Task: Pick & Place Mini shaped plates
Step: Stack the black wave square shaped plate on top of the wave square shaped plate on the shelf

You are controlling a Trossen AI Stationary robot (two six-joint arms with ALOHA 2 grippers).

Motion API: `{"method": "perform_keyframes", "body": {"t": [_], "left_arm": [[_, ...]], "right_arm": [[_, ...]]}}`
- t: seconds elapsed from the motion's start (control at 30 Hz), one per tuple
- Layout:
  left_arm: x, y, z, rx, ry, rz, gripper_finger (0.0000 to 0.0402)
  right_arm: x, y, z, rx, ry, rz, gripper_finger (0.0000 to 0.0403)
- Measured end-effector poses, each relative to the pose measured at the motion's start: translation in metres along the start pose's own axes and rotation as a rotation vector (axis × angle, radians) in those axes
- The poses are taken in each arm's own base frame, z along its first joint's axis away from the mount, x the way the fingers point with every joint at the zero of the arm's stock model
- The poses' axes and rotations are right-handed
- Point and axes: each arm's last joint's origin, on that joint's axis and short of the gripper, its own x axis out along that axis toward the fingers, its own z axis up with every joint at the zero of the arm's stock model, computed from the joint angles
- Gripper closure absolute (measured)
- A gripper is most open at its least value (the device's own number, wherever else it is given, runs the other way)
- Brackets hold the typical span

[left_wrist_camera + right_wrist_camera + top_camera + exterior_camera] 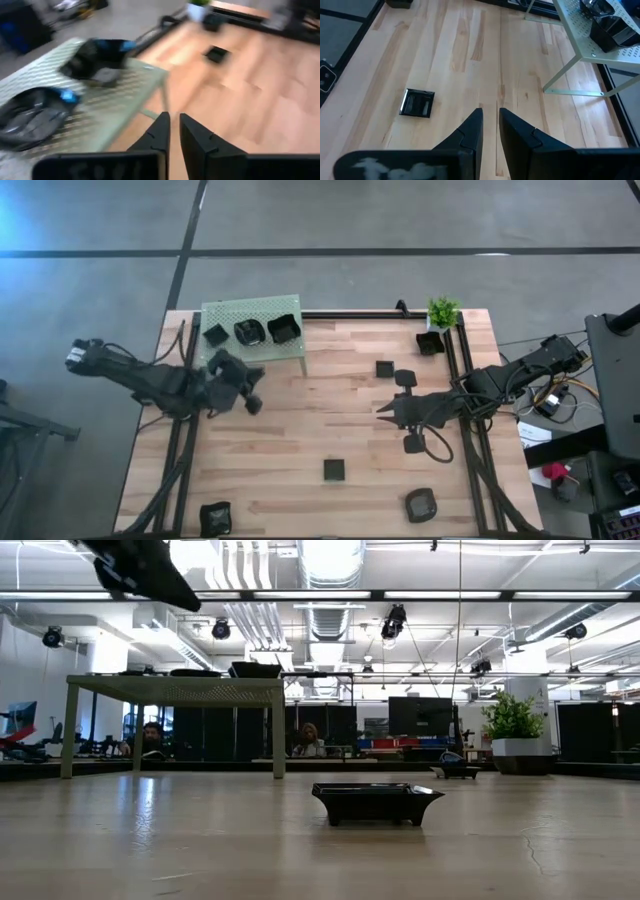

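Note:
Several tiny black dishes lie about the wooden table. Three rest on the green perforated platform [250, 313]: an angular one [215, 335], a round one [248, 332] and a square one [283, 328]. Others sit flat on the wood, among them one square dish [384, 368], another [334, 470] and a third [417, 102]. My left gripper [250, 398] [174, 131] hovers just off the platform's near edge, shut and empty. My right gripper [385, 412] [490, 127] hangs over bare wood right of centre, shut and empty.
A small pot with a green plant [442, 312] stands at the far right corner, with a black dish [430, 343] beside it. More dishes lie near the table's front edge, one to the left [215, 516] and one to the right [421, 504]. Black rails run along both sides. People sit in the room beyond.

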Motion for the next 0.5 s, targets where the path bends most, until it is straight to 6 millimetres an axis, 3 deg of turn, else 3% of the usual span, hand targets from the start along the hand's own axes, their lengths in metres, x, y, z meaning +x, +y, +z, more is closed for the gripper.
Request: {"method": "perform_keyframes", "body": {"t": [0.17,0.5], "left_arm": [[-0.019,-0.020,-0.012,0.130,0.016,-0.162,0.0399],[-0.049,-0.046,-0.035,0.257,0.105,-0.449,0.0401]], "right_arm": [[0.000,0.000,0.000,0.000,0.000,0.000,0.0344],[0.000,0.000,0.000,-0.001,0.001,0.000,0.0344]]}}
